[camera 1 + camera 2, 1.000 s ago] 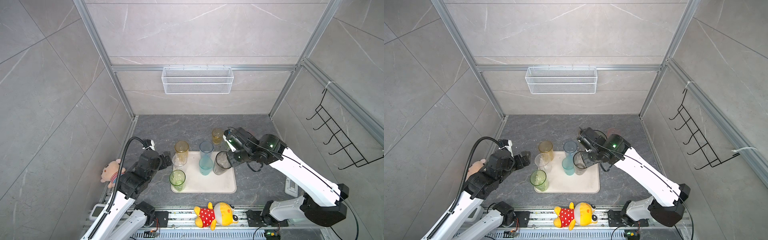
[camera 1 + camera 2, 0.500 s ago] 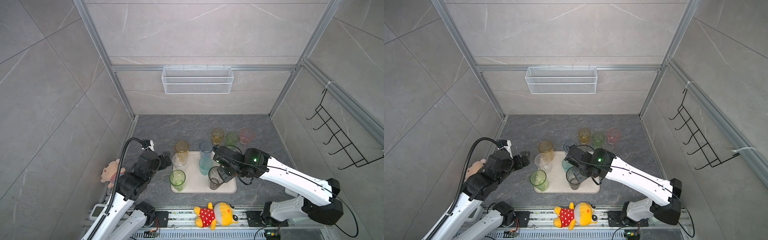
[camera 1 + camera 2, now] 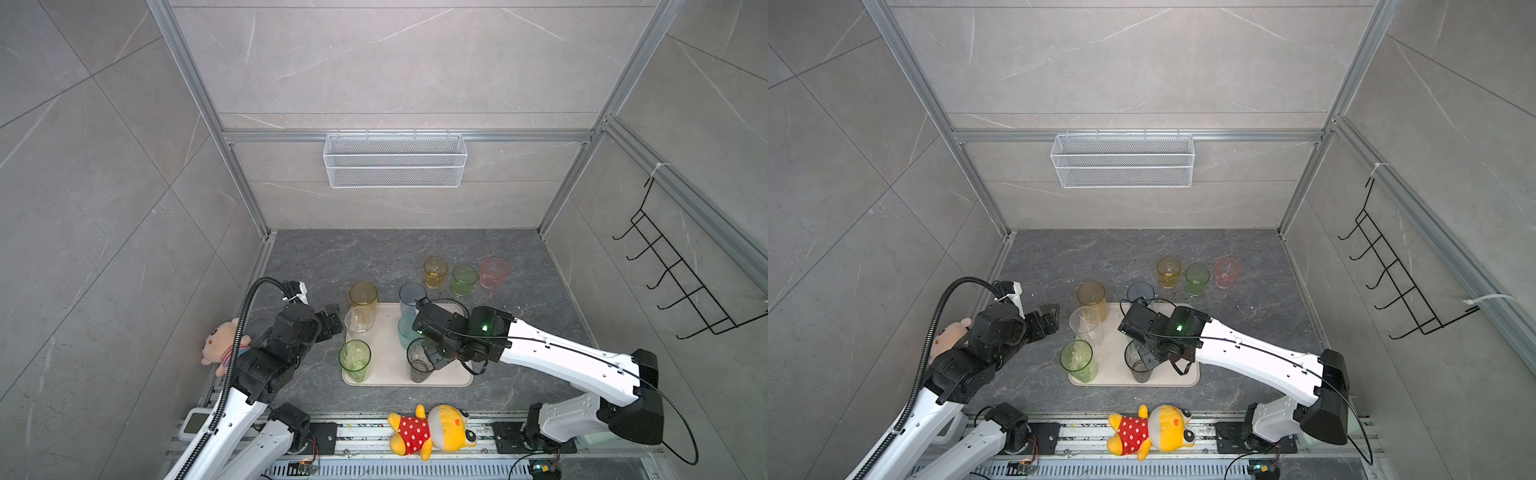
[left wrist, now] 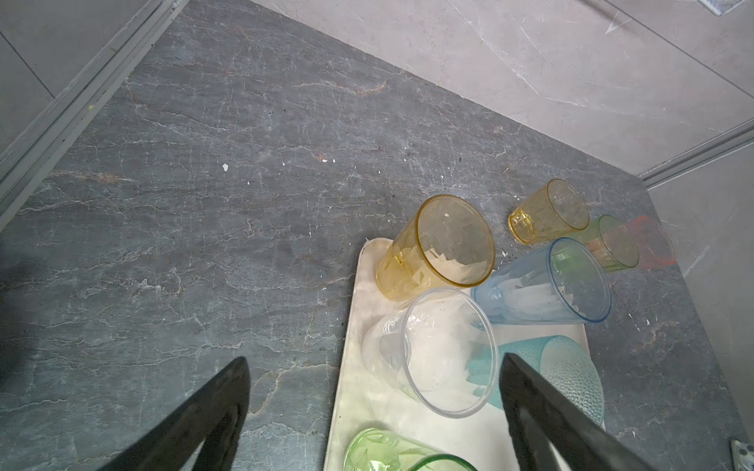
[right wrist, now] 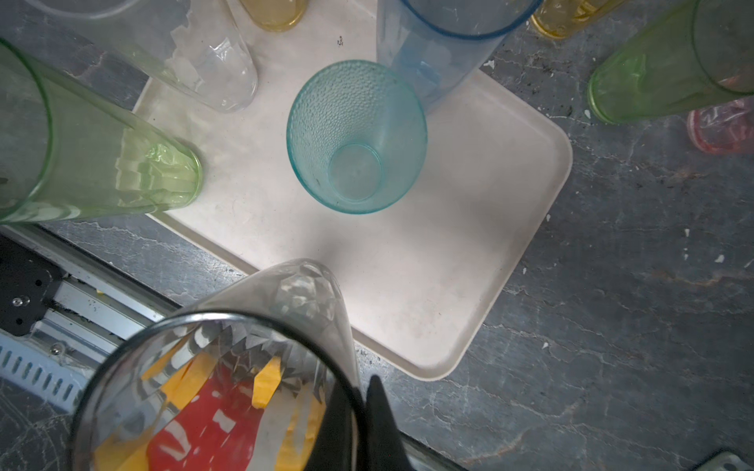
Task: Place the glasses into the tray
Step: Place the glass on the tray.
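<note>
The dark stone surface (image 3: pixel 332 257) carries the tray (image 3: pixel 388 357) near the robot's side, its right part largely bare. The smoke-grey glass (image 3: pixel 419 361) is upright, long axis vertical, over the tray's near edge, just below the right pincer (image 5: pixel 361 407). That pincer is clenched on the rim, one finger inside; I cannot tell whether the base rests down. The left pincer (image 3: pixel 332 320) hangs released and empty beside the tray's left edge. Behind the tray stand a yellow glass (image 3: pixel 435 272), a short green glass (image 3: pixel 464 280) and a pink glass (image 3: pixel 493 272), nearer the right arm.

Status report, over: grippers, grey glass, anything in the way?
Left gripper open, empty, beside tray. Right gripper shut on grey glass rim, at tray's near edge. Teal glass close behind it.
</note>
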Motion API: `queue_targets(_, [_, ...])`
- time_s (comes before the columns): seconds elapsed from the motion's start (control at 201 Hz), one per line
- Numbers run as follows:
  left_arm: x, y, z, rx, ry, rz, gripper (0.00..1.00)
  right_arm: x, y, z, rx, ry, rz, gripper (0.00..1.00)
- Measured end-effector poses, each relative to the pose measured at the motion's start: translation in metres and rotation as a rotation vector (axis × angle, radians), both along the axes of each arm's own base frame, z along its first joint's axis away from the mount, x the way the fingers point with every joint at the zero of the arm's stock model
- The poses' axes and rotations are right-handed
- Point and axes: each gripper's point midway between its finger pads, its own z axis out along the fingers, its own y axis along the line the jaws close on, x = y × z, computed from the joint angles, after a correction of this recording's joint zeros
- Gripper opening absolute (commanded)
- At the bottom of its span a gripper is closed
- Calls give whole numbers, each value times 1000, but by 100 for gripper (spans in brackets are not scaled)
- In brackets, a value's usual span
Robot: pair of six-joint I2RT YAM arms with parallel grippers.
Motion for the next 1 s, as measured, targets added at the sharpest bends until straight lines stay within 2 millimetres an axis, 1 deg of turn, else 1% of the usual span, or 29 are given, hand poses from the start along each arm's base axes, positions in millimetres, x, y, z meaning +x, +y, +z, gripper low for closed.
queue_targets(0.095, [0,0,0,0,0,0,95,1,1,-10,-14,5,-14,0])
queue_targets(0.189, [0,0,0,-1,-1,0,95,3,1,-15,-16,3,-22,0])
queue_targets(0.568, [-1,0,-5,6,11,0,95,7,7,-25,-9,-2,-40,0])
queue_targets(1.001, [-2,1,-4,-3,6,4,95,9,9,-35,-21,1,-47,0])
